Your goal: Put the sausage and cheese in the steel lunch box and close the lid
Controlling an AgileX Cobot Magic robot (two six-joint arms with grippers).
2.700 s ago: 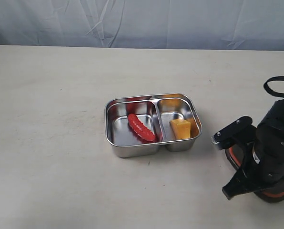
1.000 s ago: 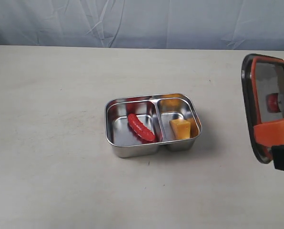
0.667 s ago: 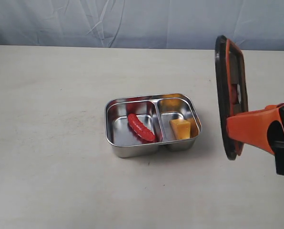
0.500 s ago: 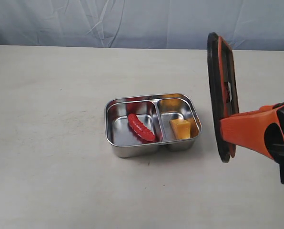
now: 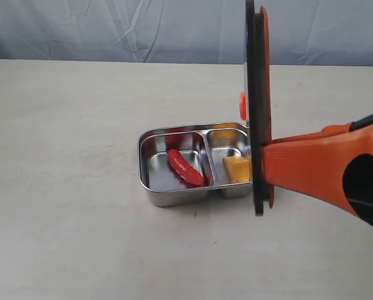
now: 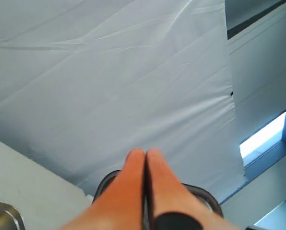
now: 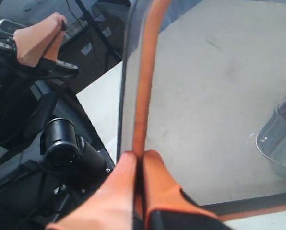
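Note:
The steel lunch box (image 5: 174, 197) stands open at the table's middle. In its left compartment lies the dark red sausage (image 5: 185, 167), and the yellow cheese (image 5: 236, 169) sits in the right one. My right gripper (image 5: 265, 170) is shut on the lid (image 5: 258, 94), pinching its rim. The lid stands upright, edge-on to the exterior view, over the box's right end, with its orange valve (image 5: 242, 105) facing the box. The right wrist view shows my right gripper (image 7: 139, 154) clamped on the lid's orange-lined edge (image 7: 144, 72). My left gripper (image 6: 145, 152) is shut and empty, pointing at the backdrop.
The pale table (image 5: 80, 125) stretches around the box, with a wrinkled grey backdrop (image 5: 143, 31) behind it. Through the lid, a corner of the box (image 7: 277, 143) shows in the right wrist view, and the left arm's fingers (image 7: 40, 36) appear far off.
My right gripper has carried the lid leftward from the table's right edge to the box's right end, turning it edge-on. The box, sausage and cheese have not moved.

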